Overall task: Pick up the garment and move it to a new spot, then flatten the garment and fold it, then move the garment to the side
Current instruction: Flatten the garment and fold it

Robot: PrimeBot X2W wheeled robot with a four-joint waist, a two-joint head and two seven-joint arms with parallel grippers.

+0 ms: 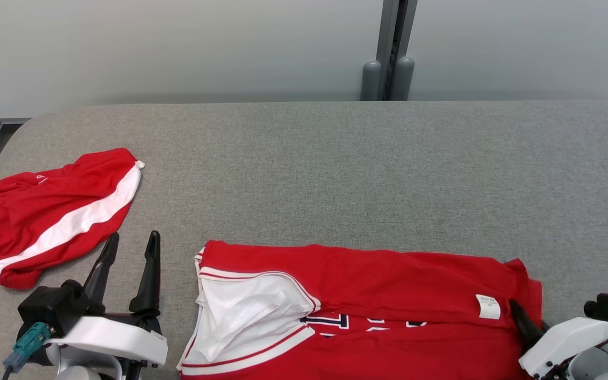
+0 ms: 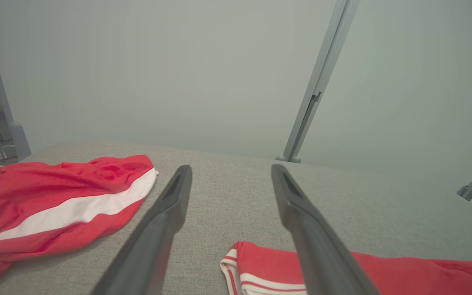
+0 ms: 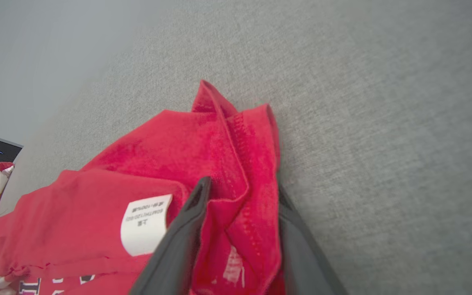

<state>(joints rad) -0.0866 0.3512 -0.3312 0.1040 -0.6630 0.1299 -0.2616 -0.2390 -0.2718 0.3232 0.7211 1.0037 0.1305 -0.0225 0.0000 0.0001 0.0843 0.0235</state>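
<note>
Where the red jersey (image 1: 378, 274) ends at the near right of the grey table (image 1: 335, 169), the right gripper (image 3: 242, 184) sits at its hem corner; its two dark fingers (image 3: 187, 229) stand partly apart on either side of a bunched fold of red cloth; the fold lies between them, touching both; cannot tell whether it is really pinched or just straddled; white label (image 1: 487, 307) lies just left of that gripper, on the red cloth.

Jersey lies spread along the near edge, centre to right, mostly flat with some creases; white inner side (image 1: 240, 311) turned up at its left end, red-and-white striped trim round it; dark lettering partly showing near the bottom edge.

Left gripper (image 1: 133, 235) at near left, just left of the jersey, not touching it; fingers wide apart, nothing between them, hovering over bare table.

Farther left, a second red garment with a white stripe (image 1: 45, 211) lies crumpled by the left edge, well apart from the jersey.

Far side: bare grey table, then pale wall with a grey post (image 1: 388, 53).
</note>
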